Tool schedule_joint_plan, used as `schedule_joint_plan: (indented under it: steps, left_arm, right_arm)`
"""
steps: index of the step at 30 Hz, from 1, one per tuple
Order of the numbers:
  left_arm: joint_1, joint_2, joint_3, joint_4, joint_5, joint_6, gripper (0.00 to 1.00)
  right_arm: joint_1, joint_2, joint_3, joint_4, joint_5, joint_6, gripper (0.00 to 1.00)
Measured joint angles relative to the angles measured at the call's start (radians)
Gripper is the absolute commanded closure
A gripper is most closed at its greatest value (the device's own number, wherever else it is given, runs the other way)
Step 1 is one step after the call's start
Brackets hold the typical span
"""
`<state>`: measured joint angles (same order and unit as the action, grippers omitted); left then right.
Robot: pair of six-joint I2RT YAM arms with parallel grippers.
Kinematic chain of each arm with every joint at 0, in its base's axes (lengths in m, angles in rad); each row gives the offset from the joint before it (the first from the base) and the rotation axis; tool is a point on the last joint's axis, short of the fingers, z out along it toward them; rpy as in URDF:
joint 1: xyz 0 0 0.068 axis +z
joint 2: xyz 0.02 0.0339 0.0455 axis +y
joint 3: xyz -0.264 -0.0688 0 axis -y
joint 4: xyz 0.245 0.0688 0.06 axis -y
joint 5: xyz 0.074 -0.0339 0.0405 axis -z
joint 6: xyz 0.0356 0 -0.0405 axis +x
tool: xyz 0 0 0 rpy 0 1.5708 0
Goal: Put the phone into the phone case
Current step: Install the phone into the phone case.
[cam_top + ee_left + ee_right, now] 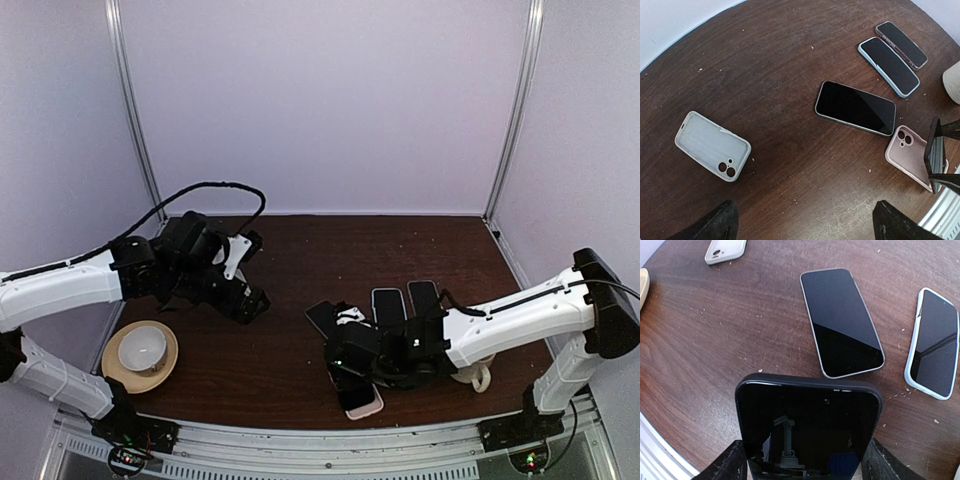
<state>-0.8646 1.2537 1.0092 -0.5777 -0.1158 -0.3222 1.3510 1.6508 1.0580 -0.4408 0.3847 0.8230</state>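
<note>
Top view, left end effector (250, 303): I see it hanging over the left half of the bench (280, 380).
Top view, right end effector (352, 362): low over the middle of the bench, toward the near edge, with a pink case (364, 402) lying under it by that edge.
Top view, extras: a cup (141, 347) sits on a saucer (168, 368) at the near left corner.
Left wrist view, left end effector (805, 225): fingertips (715, 222) stand wide apart, with only bare bench between them.
Left wrist view, white case (712, 146): empty and lying flat, camera cut-out showing, well apart from the phones.
Left wrist view, bare phone (855, 107): flat and screen up, between the white case and a blue-cased phone (888, 66), just beside the pink case (907, 152).
Right wrist view, right end effector (805, 465): clamped on a black-cased phone (807, 425), which is held off the bench with its screen facing the camera.
Right wrist view, bare phone (841, 322): flat beyond the held one, with the blue-cased phone (935, 342) near it and the white case (726, 250) farther off.
</note>
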Motion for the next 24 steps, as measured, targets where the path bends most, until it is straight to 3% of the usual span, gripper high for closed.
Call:
schedule_joint_plan:
  steps: [24]
  left_arm:
    - [0.008,0.026,-0.003,-0.019,0.003,0.010,0.03]
  right_arm:
    - [0.025,0.023,0.005,-0.026,0.016,-0.002,0.71]
